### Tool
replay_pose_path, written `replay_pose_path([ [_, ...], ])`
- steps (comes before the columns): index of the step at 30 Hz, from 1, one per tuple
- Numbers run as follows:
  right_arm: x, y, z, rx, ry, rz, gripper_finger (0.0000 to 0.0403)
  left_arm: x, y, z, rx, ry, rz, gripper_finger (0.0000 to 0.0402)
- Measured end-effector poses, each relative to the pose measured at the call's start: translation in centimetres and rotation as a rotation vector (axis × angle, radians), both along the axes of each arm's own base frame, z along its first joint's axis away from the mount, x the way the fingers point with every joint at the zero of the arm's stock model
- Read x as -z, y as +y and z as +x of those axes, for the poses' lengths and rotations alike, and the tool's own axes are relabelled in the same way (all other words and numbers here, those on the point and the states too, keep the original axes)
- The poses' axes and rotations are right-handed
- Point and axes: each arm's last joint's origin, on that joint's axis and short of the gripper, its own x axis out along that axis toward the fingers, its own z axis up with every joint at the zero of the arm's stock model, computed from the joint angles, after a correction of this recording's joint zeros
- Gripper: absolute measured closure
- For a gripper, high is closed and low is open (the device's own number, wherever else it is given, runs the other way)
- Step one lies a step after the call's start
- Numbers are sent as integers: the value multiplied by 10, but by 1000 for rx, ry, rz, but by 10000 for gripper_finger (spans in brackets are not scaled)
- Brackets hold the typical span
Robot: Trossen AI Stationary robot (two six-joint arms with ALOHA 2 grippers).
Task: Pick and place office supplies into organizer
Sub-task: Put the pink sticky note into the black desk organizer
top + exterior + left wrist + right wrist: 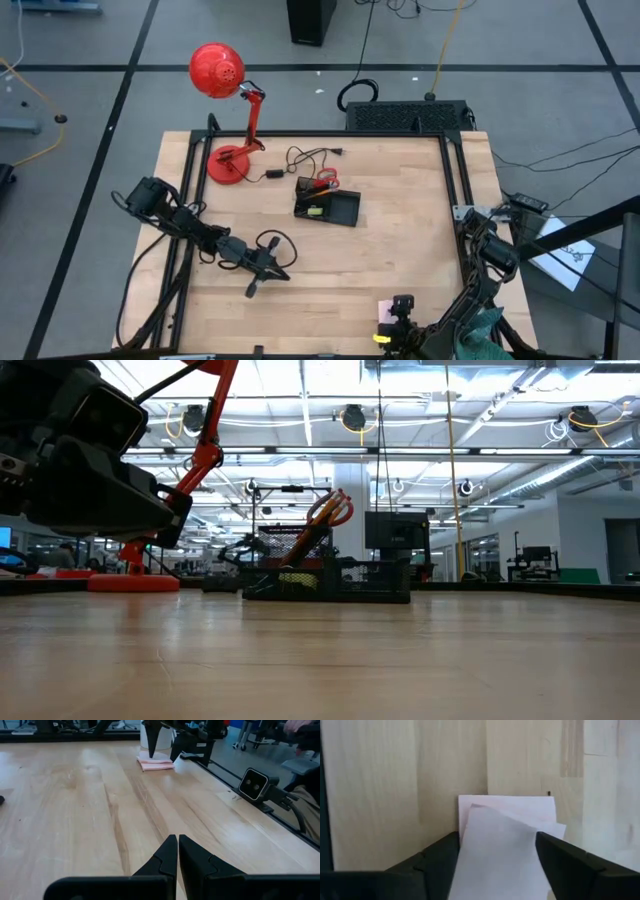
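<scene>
Straddling a pale pink sticky-note pad at the counter's near edge, the right gripper is spread open, top sheets curling. The left gripper rests clenched, empty.

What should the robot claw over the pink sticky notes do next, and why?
Probably squeeze shut on the pink sticky-note pad. The right claw is open, with one finger on each side of the pad, which lies near the table's front edge, far from the organizer. The left claw waits shut over bare wood, so the right one looks set to grab.
</scene>
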Motion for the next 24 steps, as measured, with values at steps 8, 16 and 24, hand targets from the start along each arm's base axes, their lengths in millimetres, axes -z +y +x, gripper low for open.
replay_pose_path([
  [8, 4, 2, 1, 39, -18, 61, 298, 0, 0, 0, 0, 3, 1, 380],
  [16, 5, 1, 2, 26, 2, 57, 392, 0, -4, -2, 17, 7, -5, 380],
  [24, -26, 6, 10, -5, 51, -44, 401, 0, -7, -4, 32, 4, -1, 380],
])
